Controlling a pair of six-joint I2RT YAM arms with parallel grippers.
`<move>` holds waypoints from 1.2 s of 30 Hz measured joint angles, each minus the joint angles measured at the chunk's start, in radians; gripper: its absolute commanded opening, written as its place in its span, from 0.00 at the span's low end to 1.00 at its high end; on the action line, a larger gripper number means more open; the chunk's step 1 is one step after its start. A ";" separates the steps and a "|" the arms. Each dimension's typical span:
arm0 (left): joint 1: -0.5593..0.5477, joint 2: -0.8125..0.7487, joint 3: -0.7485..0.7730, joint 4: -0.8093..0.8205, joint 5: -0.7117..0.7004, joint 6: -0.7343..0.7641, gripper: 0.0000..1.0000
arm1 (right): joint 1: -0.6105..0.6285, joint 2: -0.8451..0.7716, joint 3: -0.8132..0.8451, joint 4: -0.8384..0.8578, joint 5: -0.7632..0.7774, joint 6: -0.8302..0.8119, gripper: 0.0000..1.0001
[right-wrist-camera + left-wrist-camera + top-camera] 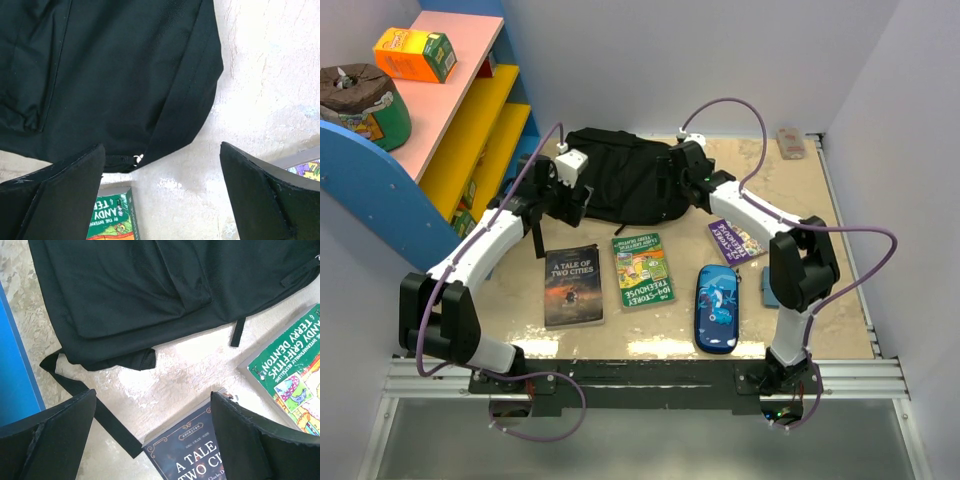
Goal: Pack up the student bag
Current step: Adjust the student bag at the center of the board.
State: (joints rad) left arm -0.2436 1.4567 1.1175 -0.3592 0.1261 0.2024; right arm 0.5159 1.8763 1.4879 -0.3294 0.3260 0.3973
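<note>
Holding nothing, left jaws and right jaws wide apart, black backpack (pixel 620 172) just beyond both on the table (pixel 800 180).

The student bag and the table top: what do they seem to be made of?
Student bag: black woven fabric, matte, likely nylon or polyester; it folds softly and shows stitched seams. Table top: hard beige board, mottled, slightly glossy; perhaps laminate or painted wood.
</note>
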 measured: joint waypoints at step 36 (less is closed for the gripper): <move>0.021 0.174 0.062 0.012 -0.027 -0.026 1.00 | -0.084 0.285 0.043 0.207 -0.114 0.208 0.00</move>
State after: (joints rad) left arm -0.2230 1.6310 1.1793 -0.3470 0.0990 0.1761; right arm 0.4316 2.1609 1.5314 -0.1226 0.2119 0.6056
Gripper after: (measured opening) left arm 0.997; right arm 0.136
